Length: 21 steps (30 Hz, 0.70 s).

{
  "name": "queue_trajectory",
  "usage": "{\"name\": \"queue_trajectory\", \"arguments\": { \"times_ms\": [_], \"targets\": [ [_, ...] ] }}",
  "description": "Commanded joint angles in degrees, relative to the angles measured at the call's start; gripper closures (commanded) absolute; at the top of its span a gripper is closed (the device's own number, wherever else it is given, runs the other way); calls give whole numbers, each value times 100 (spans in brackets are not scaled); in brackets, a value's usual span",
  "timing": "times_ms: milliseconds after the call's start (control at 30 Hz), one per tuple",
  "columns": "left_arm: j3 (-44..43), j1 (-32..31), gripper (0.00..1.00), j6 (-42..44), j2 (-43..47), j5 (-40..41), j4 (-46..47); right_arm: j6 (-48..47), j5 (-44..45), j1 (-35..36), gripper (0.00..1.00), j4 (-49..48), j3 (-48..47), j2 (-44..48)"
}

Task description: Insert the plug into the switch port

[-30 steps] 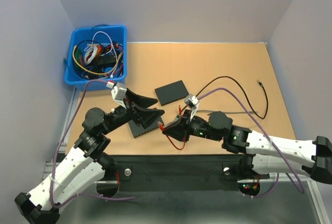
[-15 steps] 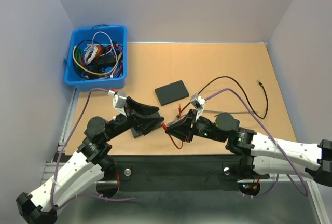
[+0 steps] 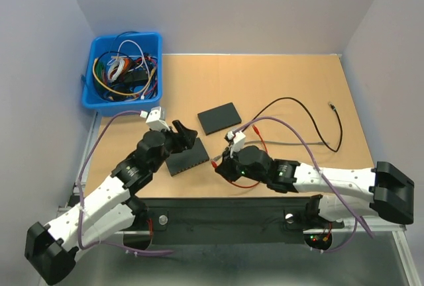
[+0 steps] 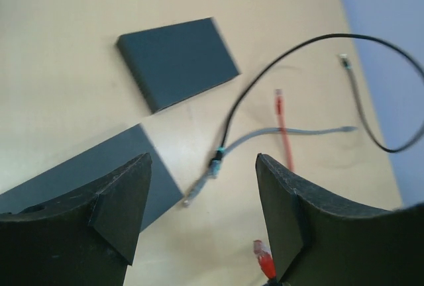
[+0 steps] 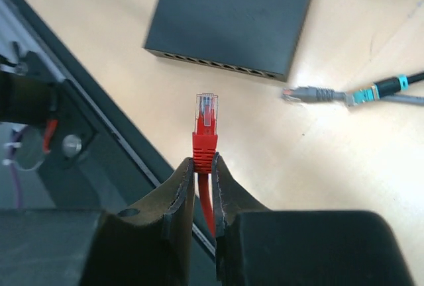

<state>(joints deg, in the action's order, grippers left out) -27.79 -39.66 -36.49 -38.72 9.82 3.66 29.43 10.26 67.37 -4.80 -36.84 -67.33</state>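
Right gripper (image 5: 204, 164) pinching red plug (image 5: 206, 117), mid near edge of surface, short of switch (image 5: 232, 18). Left gripper (image 4: 202, 167) spread, empty. Square plug to port row (image 5: 218, 66), then push straight.

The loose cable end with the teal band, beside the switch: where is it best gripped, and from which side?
Probably at the teal band, just behind the grey plug, coming straight down from above with one finger on each side. That end lies flat and nearly straight on the table, apart from the switch, but the grey cable lies right against it.
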Motion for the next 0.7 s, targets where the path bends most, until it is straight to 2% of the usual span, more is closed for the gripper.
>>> {"name": "queue_trajectory", "arguments": {
  "times_ms": [0, 133, 233, 433, 533, 667],
  "targets": [
    [-358, 2, 25, -367, -548, 1003, -585, 133, 257, -14, 100, 119, -271, -464],
    [-403, 37, 25, -333, -1014, 1057, -456, 282, 283, -5, 100, 111, -350, -1114],
    [-297, 282, 25, -34, -1321, 575, -60, 396, 458, -5, 99, 84, -447, -1545],
    [-60, 1609, 23, 291, -1788, -322, 547, 318, 565, -5, 100, 23, -868, -2407],
    [10, 1952, 23, 397, -2130, -700, 854, 283, 635, -5, 100, 14, -1044, -2644],
    [-77, 2032, 23, 511, -2875, -859, 1022, 186, 758, -14, 99, 5, -1273, -3022]
  ]
}}
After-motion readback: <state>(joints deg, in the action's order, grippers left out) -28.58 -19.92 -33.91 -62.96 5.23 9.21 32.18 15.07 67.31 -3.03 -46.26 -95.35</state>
